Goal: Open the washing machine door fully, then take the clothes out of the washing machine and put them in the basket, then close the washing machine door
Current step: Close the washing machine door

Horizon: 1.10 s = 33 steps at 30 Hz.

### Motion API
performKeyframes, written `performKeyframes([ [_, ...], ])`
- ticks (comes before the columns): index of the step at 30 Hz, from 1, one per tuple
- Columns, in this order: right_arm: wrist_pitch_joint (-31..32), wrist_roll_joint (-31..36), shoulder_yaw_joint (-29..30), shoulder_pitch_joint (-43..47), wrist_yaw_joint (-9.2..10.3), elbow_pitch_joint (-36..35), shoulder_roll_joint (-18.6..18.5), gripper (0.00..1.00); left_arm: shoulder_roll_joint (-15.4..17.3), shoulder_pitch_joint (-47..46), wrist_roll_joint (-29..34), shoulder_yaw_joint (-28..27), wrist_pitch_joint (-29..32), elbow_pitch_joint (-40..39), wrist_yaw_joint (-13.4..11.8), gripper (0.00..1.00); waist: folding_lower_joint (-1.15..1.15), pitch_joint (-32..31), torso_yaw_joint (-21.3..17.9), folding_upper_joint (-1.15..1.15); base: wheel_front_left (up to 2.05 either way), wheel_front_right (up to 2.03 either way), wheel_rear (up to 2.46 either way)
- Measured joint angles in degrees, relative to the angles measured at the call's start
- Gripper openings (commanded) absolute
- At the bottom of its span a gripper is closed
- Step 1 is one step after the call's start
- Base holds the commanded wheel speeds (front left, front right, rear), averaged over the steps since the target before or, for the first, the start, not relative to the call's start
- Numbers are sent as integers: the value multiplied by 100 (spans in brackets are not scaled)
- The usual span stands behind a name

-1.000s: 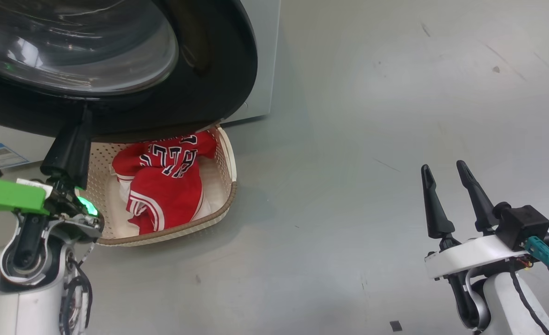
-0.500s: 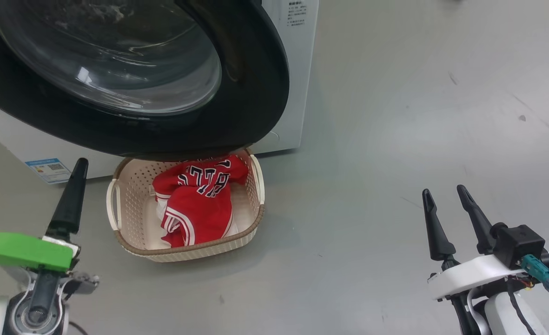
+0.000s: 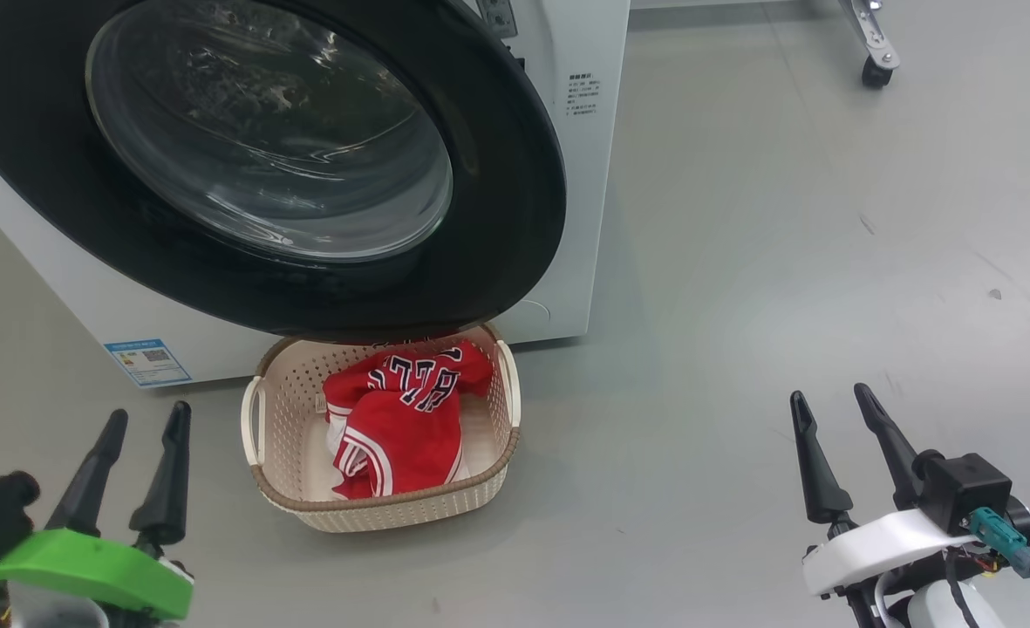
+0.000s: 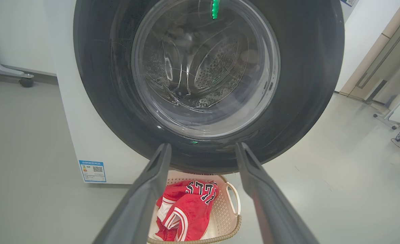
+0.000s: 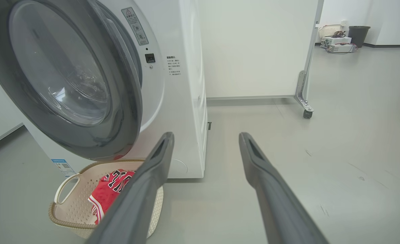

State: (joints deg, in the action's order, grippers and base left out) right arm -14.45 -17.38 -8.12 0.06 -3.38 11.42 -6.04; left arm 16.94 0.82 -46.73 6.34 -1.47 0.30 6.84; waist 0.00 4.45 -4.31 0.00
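The washing machine [image 3: 586,201] stands at the upper left. Its black-rimmed door [image 3: 515,218] is ajar, swung out over the back of the basket [image 3: 375,510]. The right wrist view shows the door [image 5: 125,112] standing off the white front. Red clothes [image 3: 401,419] lie in the cream basket on the floor. My left gripper [image 3: 150,416] is open at the lower left, short of the basket and apart from it. It faces the door's glass [image 4: 206,67], with the clothes [image 4: 186,213] below between its fingers. My right gripper [image 3: 828,395] is open at the lower right over bare floor.
A blue label [image 3: 148,362] sits low on the machine's front. A white partition on a caster [image 5: 306,113] stands behind and to the right, its wheel [image 3: 872,74] at the top of the head view. Grey floor [image 3: 785,262] stretches to the right.
The head camera has pulled back and up, so the whole picture shifted. My left gripper has come away from the door's lower rim and opened. The right gripper stays open.
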Motion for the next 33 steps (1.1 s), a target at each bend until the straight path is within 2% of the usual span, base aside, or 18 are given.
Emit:
performKeyframes([
  [9,0,15,25,218,57,-32,-21,100,-31,333,1007,396,-474,3,-431,100,0,-190,95,0,0,0,0],
  [19,0,36,-25,406,102,-51,-18,100,-151,603,1484,526,-772,109,-911,100,0,-294,162,0,0,0,0],
  [22,1,47,-38,417,109,-64,-20,100,-188,629,1581,554,-826,103,-1015,100,0,-299,166,0,0,0,0],
  [33,2,137,-91,496,153,-146,-33,100,-385,657,1683,616,-948,78,-1152,100,0,-327,184,0,0,0,0],
])
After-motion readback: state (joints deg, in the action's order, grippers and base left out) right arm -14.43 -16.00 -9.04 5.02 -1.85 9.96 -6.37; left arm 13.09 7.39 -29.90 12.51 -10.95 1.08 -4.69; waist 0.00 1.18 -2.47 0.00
